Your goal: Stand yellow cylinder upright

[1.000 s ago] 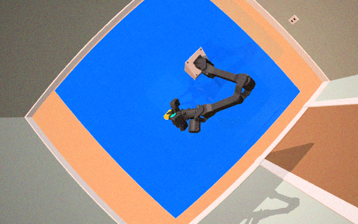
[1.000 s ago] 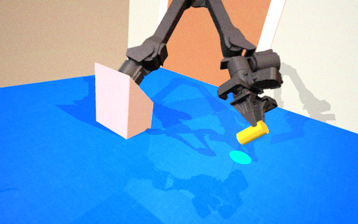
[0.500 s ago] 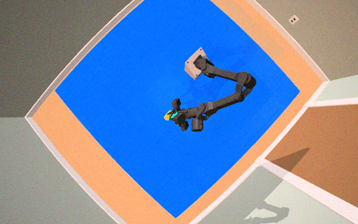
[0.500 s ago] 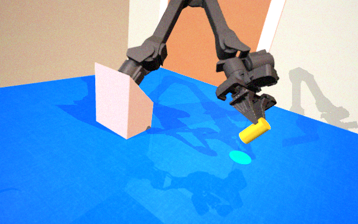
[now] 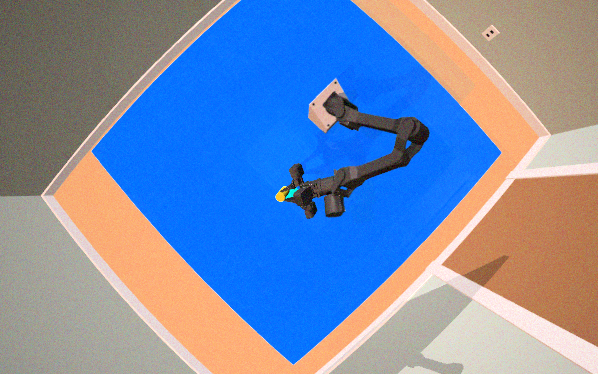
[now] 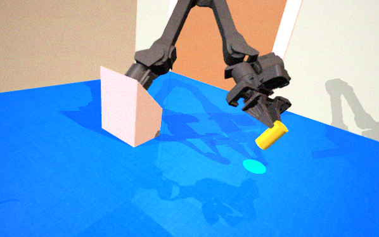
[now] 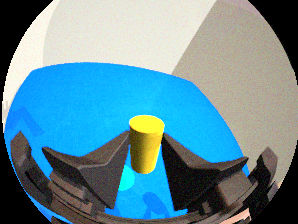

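Yellow cylinder (image 5: 281, 194) (image 6: 271, 135) (image 7: 146, 145), one, tilted in one claw (image 5: 292, 191) (image 6: 276, 124) (image 7: 145, 135), one cyan circle (image 5: 292, 193) (image 6: 254, 166) (image 7: 127, 179)

1. The cylinder (image 5: 281, 194) (image 6: 271, 135) (image 7: 146, 145) is bright yellow all over.
2. The circle (image 5: 292, 192) (image 6: 254, 166) (image 7: 126, 179) is plain cyan, like a blue and green mix.
3. The big mat (image 5: 207, 125) (image 6: 74, 177) (image 7: 100, 100) is bright blue, with darker blue shadow shapes on it.
4. The arm (image 5: 377, 165) (image 6: 177, 23) and its gripper (image 5: 288, 194) (image 6: 276, 125) (image 7: 145, 135) are dark grey-brown.
5. The block (image 5: 321, 119) (image 6: 118, 108) under the arm is pale pink.
6. The floor edge (image 5: 117, 240) around the blue is orange.
7. The wall plate (image 5: 490, 33) is pale pink with two black marks.
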`<state>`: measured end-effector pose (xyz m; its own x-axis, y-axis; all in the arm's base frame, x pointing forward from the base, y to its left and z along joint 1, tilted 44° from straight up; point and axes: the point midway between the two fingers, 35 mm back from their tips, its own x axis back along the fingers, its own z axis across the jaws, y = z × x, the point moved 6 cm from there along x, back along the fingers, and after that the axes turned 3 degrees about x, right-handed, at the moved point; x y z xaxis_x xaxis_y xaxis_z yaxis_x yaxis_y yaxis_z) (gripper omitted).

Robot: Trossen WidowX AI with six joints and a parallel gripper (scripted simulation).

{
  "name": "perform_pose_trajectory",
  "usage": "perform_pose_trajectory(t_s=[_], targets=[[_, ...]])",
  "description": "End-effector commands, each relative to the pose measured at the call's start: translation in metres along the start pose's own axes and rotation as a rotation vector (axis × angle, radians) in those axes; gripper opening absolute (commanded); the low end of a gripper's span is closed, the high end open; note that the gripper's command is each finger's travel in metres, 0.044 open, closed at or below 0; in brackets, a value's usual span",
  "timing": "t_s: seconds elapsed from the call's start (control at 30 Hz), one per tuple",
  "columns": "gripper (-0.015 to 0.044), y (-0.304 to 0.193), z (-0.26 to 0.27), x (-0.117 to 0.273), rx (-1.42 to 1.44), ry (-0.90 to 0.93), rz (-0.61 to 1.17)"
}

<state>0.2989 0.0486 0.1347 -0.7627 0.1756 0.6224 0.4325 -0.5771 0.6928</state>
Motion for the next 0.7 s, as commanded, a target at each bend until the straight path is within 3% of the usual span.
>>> perform_pose_trajectory(t_s=[0.0,0.67], targets=[[0.0105,-0.002,-0.002,0.002,-0.015,0.0,-0.024],[0.0105,-0.006,-0.003,0.013,-0.098,0.028,-0.147]])
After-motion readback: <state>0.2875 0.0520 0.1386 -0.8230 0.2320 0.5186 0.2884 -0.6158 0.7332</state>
